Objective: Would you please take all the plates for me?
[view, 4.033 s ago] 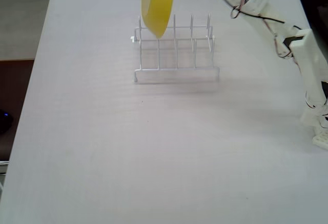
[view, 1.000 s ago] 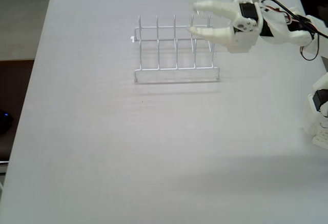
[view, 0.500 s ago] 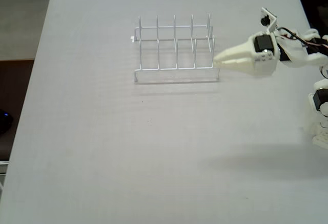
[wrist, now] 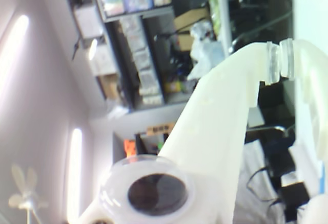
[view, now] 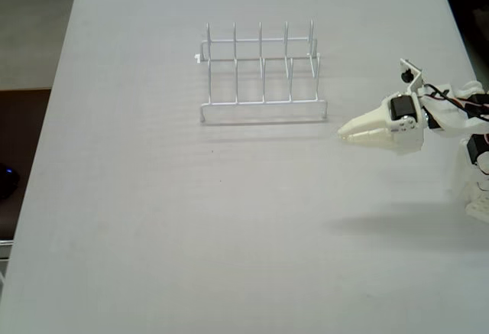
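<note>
No plates show in either view. In the fixed view one white wire rack (view: 261, 74) stands far of centre on the counter (view: 153, 219), every slot bare. The pincer (view: 344, 132), pressed together, points left near the rack's right end. The arm (view: 458, 120) is cut off at the right edge. The wrist view shows blurred shelves and the pincer's white body (wrist: 220, 121).

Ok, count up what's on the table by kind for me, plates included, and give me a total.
Plates: 0 in either view
White wire rack: 1, its slots all empty
Robot arm: 1, jaws together beside the rack
Total: 2
</note>
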{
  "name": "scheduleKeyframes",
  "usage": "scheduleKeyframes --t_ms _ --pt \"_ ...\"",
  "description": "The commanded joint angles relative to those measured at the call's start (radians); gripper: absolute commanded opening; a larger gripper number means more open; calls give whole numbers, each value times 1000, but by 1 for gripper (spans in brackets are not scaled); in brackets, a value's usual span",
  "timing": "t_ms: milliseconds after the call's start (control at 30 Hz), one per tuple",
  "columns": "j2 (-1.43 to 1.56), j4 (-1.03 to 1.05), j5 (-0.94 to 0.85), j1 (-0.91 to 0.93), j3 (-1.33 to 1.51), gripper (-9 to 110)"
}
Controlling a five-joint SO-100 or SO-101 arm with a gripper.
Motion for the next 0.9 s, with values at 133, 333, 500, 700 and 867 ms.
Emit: scheduleKeyframes --t_ms 133,333,500,700,867 --pt "169 86 23 11 81 0" --pt "222 114 44 18 144 0" --pt "229 110 54 21 198 0" --pt "230 160 51 48 230 0" --pt "230 133 75 40 270 0"
